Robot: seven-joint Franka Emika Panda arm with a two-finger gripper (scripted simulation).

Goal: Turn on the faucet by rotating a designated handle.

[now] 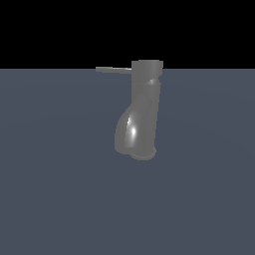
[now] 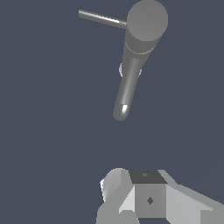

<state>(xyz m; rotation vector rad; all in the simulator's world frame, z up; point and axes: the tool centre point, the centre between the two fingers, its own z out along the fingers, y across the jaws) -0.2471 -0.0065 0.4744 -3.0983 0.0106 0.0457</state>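
Observation:
The faucet (image 1: 142,114) is a glossy grey upright tube with a cylindrical cap on top and a bulging curved lower end, standing on the flat blue-grey floor. The handle (image 1: 113,69) is a thin straight grey rod sticking out level from the cap toward the exterior view's left. The wrist view looks down on the faucet (image 2: 131,74) and the handle (image 2: 103,18). My gripper (image 2: 146,175) shows only in the wrist view, above and well apart from the faucet and touching nothing. Its fingers (image 2: 113,183) sit together with no gap showing. The gripper is out of the exterior view.
The blue-grey floor (image 1: 60,189) spreads flat around the faucet, under a black background at the top of the exterior view. No other objects show.

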